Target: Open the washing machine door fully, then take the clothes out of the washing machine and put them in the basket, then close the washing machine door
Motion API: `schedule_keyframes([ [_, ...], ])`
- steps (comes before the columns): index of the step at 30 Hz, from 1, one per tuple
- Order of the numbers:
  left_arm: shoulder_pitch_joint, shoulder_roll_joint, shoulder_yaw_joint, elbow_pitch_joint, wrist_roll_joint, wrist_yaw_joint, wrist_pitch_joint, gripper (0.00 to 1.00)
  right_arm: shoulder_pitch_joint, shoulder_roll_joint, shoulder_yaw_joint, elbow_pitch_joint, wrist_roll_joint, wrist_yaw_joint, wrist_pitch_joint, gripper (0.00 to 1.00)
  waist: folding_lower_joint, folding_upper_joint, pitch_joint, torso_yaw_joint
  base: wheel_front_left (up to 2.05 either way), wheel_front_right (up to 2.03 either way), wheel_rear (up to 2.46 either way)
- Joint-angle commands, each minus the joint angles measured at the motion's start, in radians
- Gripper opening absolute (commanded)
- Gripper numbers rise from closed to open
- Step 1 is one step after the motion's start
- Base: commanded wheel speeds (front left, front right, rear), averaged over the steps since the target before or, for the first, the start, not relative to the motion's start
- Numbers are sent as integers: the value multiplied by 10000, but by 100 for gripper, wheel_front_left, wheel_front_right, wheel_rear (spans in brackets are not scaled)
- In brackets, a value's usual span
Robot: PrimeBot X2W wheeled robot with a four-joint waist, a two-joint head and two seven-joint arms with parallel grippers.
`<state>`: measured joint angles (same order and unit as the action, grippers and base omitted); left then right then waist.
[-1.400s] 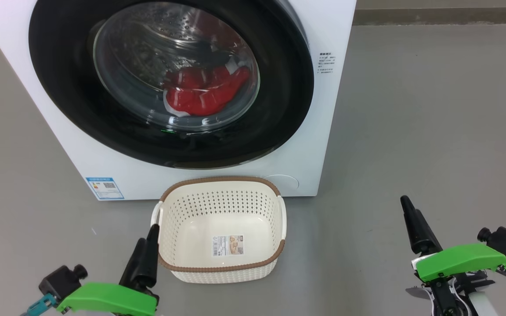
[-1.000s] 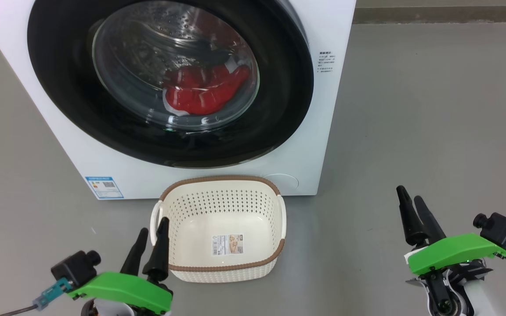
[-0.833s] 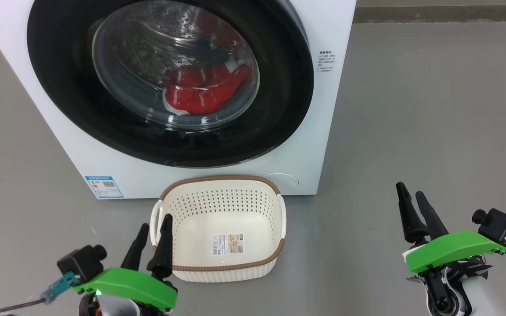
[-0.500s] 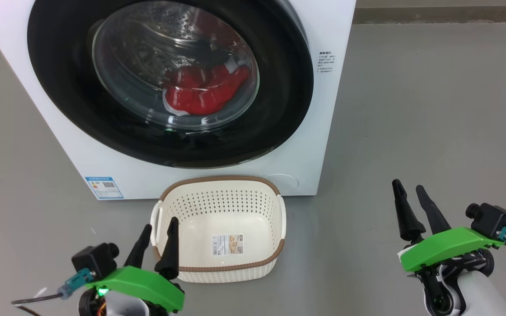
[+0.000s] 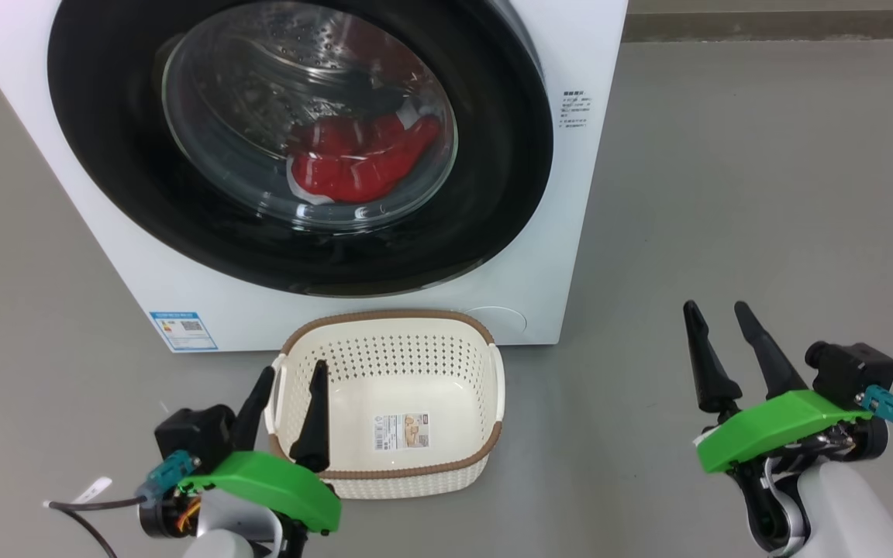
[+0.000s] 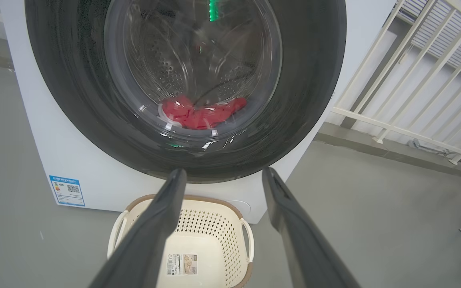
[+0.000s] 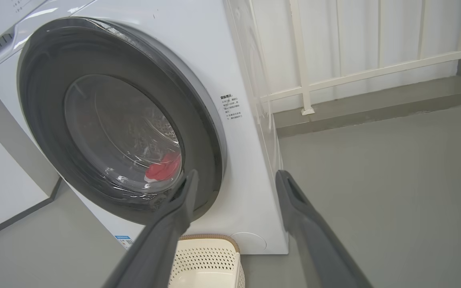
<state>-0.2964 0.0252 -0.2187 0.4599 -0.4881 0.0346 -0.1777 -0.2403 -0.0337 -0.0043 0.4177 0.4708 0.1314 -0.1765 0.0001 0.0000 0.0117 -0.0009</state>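
The washing machine door (image 5: 299, 147), a large round glossy black disc with a bulging glass window, sits shut on the white boxy washing machine (image 5: 555, 256), ahead-left of the spread, empty right gripper (image 5: 714, 306) and straight ahead of the spread, empty left gripper (image 5: 294, 366), seemingly the nearer.

The washing machine (image 5: 586, 194) has a smooth, glossy white shell. Its door (image 5: 98, 155) is glossy black around clear, reflective glass. Behind that glass, the drum (image 5: 291, 46) is perforated metal and the clothes (image 5: 353, 167) are soft red cloth. In front of the machine, a cream perforated plastic basket (image 5: 392, 364) with a woven-look brown rim sits on the matt grey floor (image 5: 725, 194).
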Motion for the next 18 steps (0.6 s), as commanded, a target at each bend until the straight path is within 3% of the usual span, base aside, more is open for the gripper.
schedule_keyframes([
  [1,-515,197,163,-190,391,103,-153,100,-643,-99,175,-288,-382,-6,-163,100,0,0,26,-4,0,0,0],
  [18,-1029,233,84,-177,2209,568,-623,100,-1184,-144,297,-104,-2251,-7,-634,100,0,0,100,11,0,0,0],
])
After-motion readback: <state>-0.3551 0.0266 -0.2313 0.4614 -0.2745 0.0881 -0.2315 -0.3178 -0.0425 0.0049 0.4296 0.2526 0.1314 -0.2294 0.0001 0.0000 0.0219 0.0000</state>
